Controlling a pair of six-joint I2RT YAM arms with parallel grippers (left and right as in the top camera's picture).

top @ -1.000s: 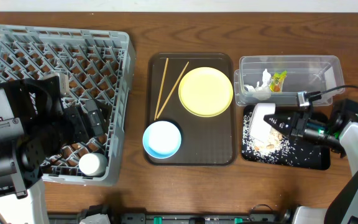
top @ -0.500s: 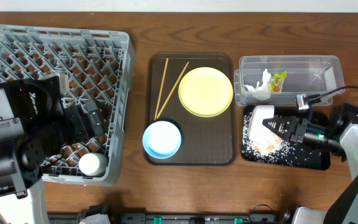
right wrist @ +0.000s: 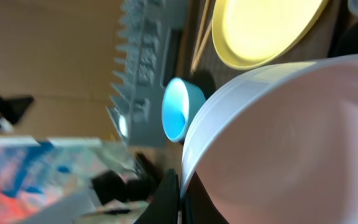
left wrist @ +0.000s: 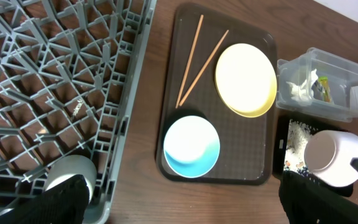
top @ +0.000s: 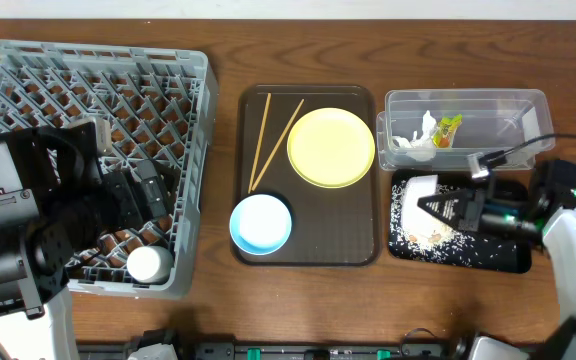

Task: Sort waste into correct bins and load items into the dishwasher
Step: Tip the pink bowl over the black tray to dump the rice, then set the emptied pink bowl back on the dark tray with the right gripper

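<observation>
My right gripper (top: 440, 208) is shut on the rim of the white bowl (top: 418, 188) and holds it tipped on its side over the black tray (top: 488, 255), where pale food crumbs (top: 430, 237) lie. In the right wrist view the gripper (right wrist: 180, 193) pinches the bowl's (right wrist: 291, 137) edge. The clear tub (top: 488, 120) holds the green-and-orange wrapper (top: 450, 128) and white paper (top: 418, 140). The yellow plate (top: 330, 147), blue bowl (top: 261, 222) and chopsticks (top: 265, 135) lie on the brown tray (top: 313, 250). My left gripper (top: 146, 200) hangs open and empty over the grey dish rack (top: 193, 150).
A white round cup-like object (top: 149, 265) sits in the rack's near corner. In the left wrist view the open left gripper (left wrist: 185, 196) looks down on the rack's edge (left wrist: 129, 93), the blue bowl (left wrist: 191, 146) and the plate (left wrist: 244, 79).
My right gripper has turned the white bowl further on edge, so less of it shows from above and more crumbs lie bare on the black tray. The left arm has not moved.
</observation>
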